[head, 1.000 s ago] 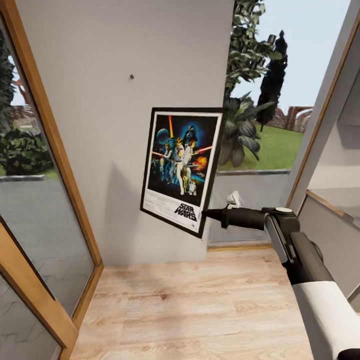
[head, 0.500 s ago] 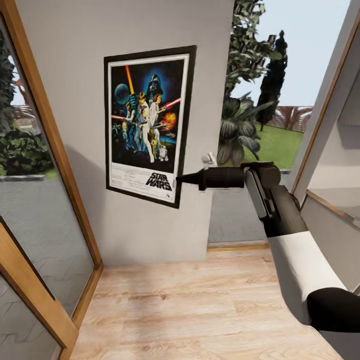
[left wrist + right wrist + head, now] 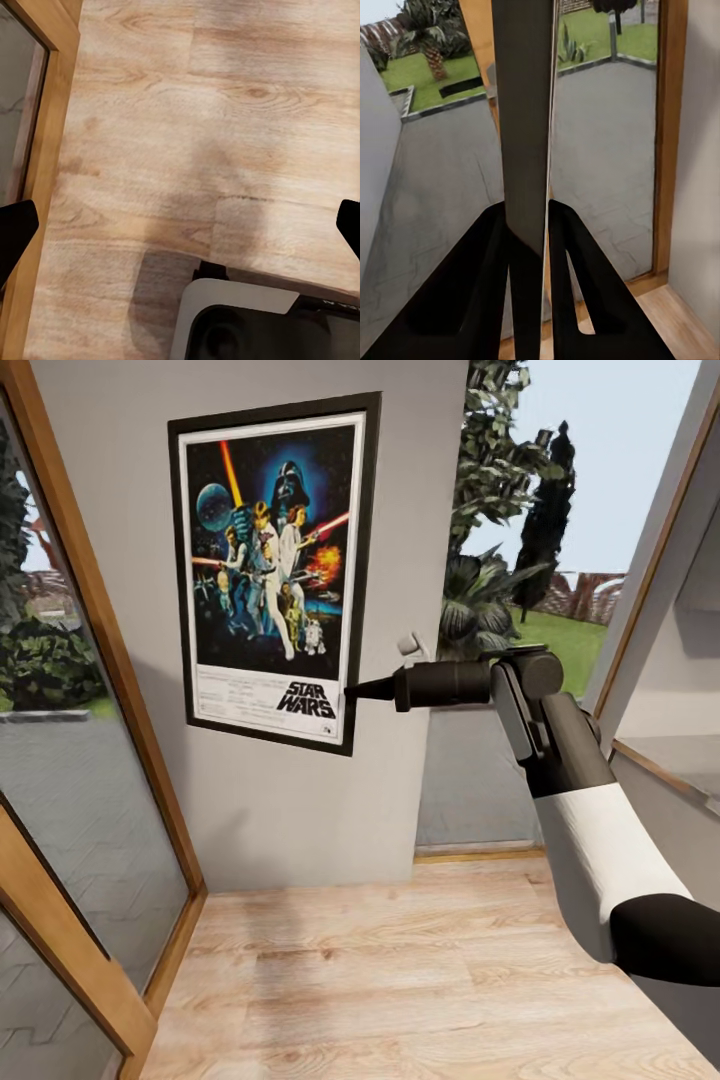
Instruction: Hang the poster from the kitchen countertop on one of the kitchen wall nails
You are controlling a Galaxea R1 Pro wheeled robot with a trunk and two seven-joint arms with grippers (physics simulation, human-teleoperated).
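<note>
Not yet on the wall: poster (image 3: pixel 270 565) is held in front of it, high up.
Right fingers (image 3: pixel 352 692): pinching its lower right edge.
Left fingers (image 3: pixel 15 232): wide open, empty, over the floor (image 3: pixel 187 112).
Your move: you can't see the nail, so lower slowly, then let go.

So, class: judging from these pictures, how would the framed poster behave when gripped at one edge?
Probably stiff: the poster stays flat though the right gripper pinches only its lower edge. Likely light, as one thin pinch carries it. It may swing or slip, held so far off-centre.
</note>
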